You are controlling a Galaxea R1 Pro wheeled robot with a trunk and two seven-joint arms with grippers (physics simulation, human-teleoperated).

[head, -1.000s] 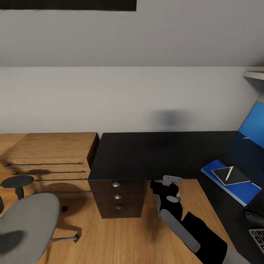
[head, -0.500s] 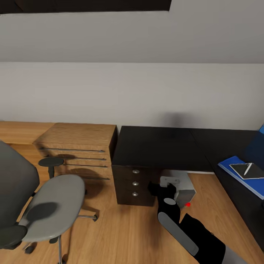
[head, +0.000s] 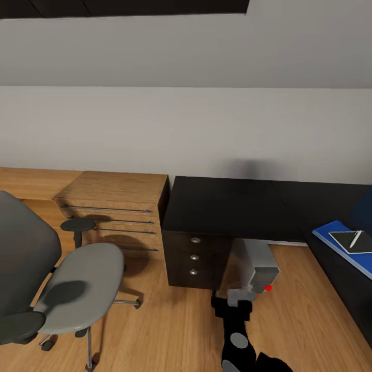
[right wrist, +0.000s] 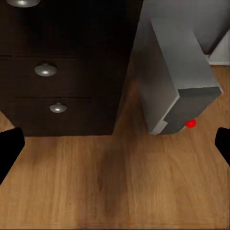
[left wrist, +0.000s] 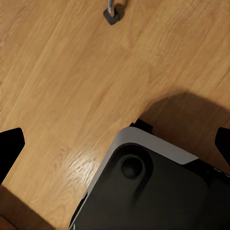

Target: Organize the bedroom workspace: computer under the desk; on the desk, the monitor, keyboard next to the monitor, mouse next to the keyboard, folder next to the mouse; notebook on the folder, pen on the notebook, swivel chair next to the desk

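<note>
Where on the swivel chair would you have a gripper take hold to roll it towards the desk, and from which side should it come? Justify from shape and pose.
Probably the near armrest of the swivel chair: a narrow black pad that jaws could span. Come from the robot's side, pushing towards the desk; the broad seat and backrest offer no such edge.

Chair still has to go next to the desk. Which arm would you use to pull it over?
Probably the left. The swivel chair stands on the robot's left, while the right gripper draws back from the computer beside the desk drawers. The left wrist view looks at floor, jaws open.
</note>
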